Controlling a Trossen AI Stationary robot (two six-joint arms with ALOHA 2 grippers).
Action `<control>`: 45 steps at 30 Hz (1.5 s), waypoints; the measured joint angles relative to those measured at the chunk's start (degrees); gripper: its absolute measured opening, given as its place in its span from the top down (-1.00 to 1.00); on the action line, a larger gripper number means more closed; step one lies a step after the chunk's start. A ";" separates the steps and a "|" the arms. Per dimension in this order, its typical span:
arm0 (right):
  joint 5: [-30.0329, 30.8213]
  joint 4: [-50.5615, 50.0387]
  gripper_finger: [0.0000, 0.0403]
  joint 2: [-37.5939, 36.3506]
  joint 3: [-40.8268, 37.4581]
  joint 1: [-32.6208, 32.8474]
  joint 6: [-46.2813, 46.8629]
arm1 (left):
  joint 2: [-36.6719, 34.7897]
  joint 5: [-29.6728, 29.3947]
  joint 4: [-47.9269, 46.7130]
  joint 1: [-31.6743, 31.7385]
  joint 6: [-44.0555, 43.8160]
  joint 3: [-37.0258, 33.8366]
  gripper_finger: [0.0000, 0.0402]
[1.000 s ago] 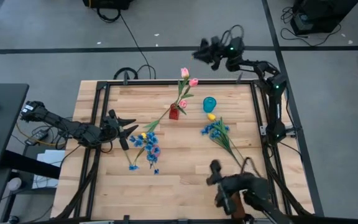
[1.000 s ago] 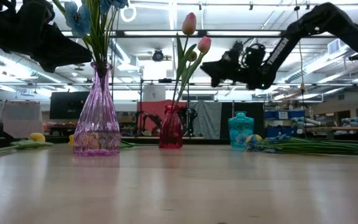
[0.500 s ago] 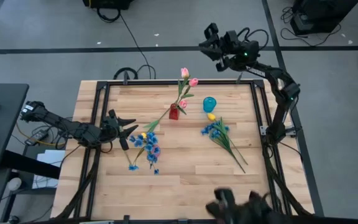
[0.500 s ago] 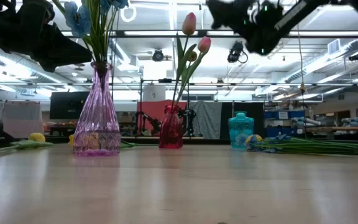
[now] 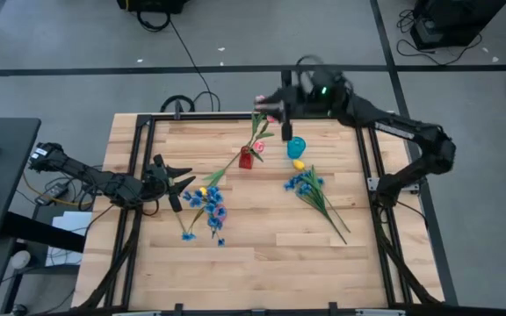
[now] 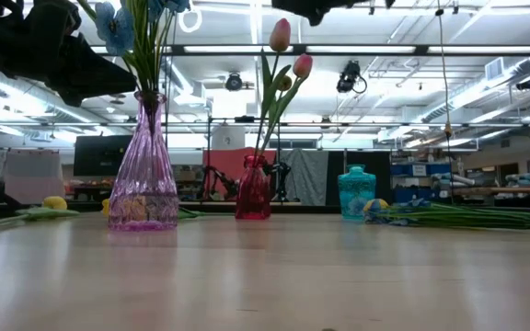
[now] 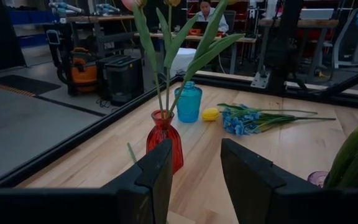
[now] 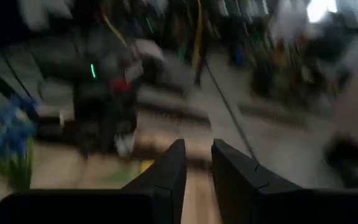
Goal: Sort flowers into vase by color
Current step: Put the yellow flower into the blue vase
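Nearest the front edge, the purple vase (image 6: 144, 179) already holds blue blossoms; a second blue bunch (image 5: 313, 195) lies to the right on the table (image 5: 262, 254), stems toward the front. A yellow tulip (image 5: 299, 164) sits beside the teal vase (image 5: 296, 147), and the red vase (image 5: 246, 158) carries the pink tulips (image 5: 264, 110). The left gripper (image 5: 178, 182) hovers by the purple vase, fingers spread, holding nothing. The right gripper (image 5: 281, 98) hangs high over the far edge near the pink heads, fingers a narrow gap apart and empty. My call: it should come down clear of those standing tulips, pinch the yellow tulip low on its stem, then feed it stem-first into the teal neck.
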 joint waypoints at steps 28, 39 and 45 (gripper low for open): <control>26.38 -48.78 0.57 -2.48 -26.84 17.71 52.19 | -0.01 -0.11 7.38 0.02 21.45 0.02 0.29; 19.77 -49.61 0.64 -1.23 -35.15 16.76 58.64 | -0.01 -0.55 1.14 0.02 16.52 0.02 0.29; 19.87 -49.39 0.67 0.89 -35.12 19.04 59.37 | 0.00 -0.52 1.12 0.02 14.64 0.02 0.29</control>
